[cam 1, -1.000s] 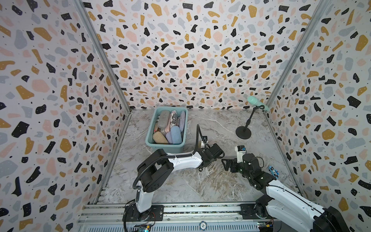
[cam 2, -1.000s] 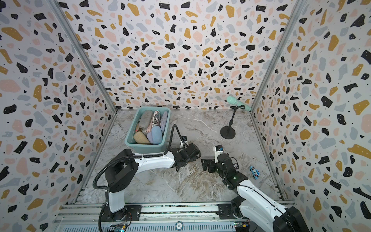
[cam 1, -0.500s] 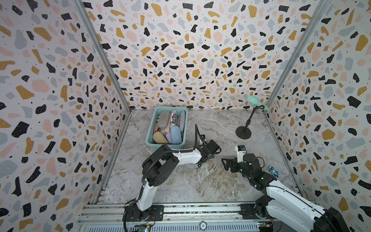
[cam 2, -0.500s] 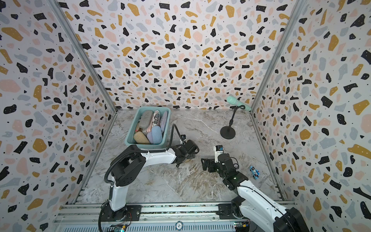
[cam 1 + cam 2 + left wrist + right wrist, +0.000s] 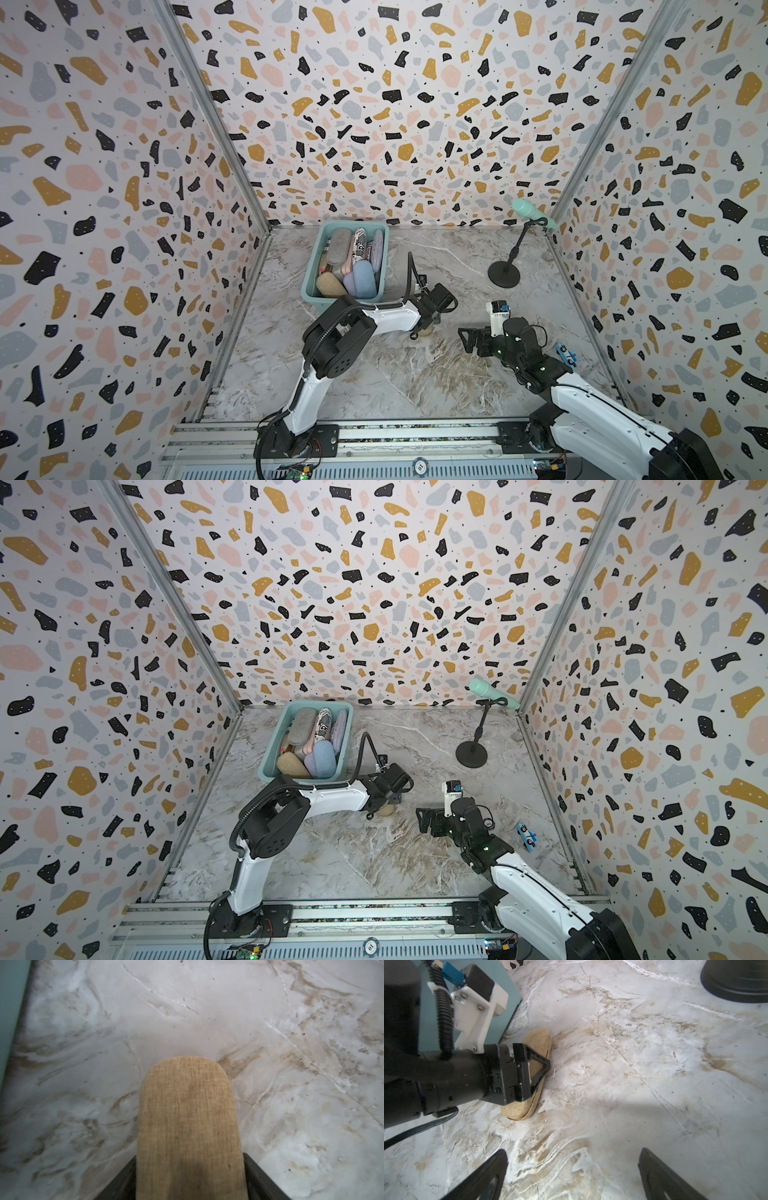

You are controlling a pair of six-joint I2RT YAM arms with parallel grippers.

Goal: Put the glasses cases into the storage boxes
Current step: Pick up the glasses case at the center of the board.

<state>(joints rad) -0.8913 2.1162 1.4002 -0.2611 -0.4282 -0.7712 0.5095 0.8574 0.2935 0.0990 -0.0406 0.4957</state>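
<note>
A tan case (image 5: 188,1126) lies flat on the table just beside the tub's (image 5: 311,268) near corner. The left claw (image 5: 190,1176) straddles its narrow width, with its long axis running out between the fingers. Whether they pinch it cannot be told. The right claw (image 5: 573,1159), spread and empty, sits farther from the tub. In both top views the left wrist hides most of the case.
</note>
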